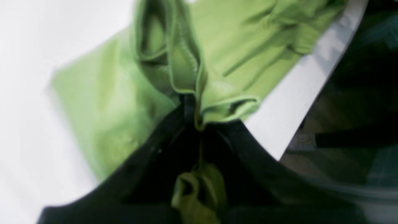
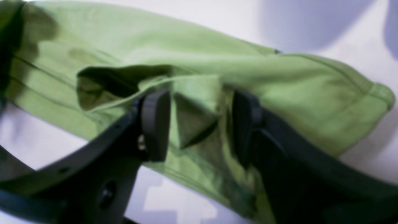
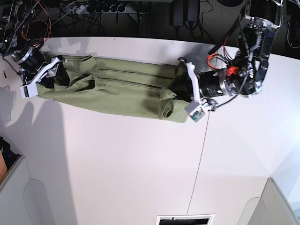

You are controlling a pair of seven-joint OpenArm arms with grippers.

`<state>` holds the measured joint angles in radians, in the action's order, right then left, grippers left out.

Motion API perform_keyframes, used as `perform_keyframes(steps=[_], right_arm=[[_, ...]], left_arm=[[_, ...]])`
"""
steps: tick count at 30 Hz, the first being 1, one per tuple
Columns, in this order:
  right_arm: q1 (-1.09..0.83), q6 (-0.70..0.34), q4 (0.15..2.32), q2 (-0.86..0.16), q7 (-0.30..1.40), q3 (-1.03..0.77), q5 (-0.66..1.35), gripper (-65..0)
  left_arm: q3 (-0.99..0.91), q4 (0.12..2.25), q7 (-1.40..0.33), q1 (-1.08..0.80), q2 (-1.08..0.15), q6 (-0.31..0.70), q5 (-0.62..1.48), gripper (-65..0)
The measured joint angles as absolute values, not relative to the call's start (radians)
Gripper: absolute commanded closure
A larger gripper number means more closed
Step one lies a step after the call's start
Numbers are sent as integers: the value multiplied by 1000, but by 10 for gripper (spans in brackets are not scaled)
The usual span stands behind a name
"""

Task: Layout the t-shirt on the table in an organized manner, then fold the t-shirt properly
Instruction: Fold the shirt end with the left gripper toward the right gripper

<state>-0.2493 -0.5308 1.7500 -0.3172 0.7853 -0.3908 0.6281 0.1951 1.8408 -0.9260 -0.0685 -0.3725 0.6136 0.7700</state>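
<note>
T-shirt [image 3: 122, 86] lay bunched in a long band along the tabletop's [image 3: 140, 168] far edge, long axis running claw to claw. We noted the left claw [image 1: 196, 124] clenched on one end's fabric; the right claw [image 2: 199, 124] stood released, straddling a fold at the other.

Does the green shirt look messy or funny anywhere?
Yes. The t-shirt is stretched in a long, wrinkly band across the far part of the table, not spread flat. The left gripper pinches one bunched end shut, and folds puff up between the open jaws of the right gripper.
</note>
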Motion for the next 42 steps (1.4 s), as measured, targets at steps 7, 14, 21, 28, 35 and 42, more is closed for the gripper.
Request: perform_keyframes(steps=[7, 14, 21, 28, 35, 42], right_arm=[[-249, -531, 1750, -316, 785, -391, 622, -315], [-245, -531, 1763, -319, 787, -400, 644, -315], [-241, -531, 1864, -321, 799, -567, 662, -413], [-246, -532, 1760, -336, 801, -649, 633, -446], [-246, -550, 1575, -350, 793, -556, 670, -445], [-238, -551, 1551, -354, 748, -447, 688, -399]], left_arm=[[309, 1664, -867, 17, -207, 579, 598, 0], [312, 1560, -867, 39, -155, 628, 648, -344], [311, 1567, -936, 42, -155, 682, 912, -344], [310, 1567, -951, 45, -155, 682, 987, -344], [199, 1601, -965, 50, -155, 682, 989, -344], [48, 1605, -965, 47, -214, 682, 974, -343]])
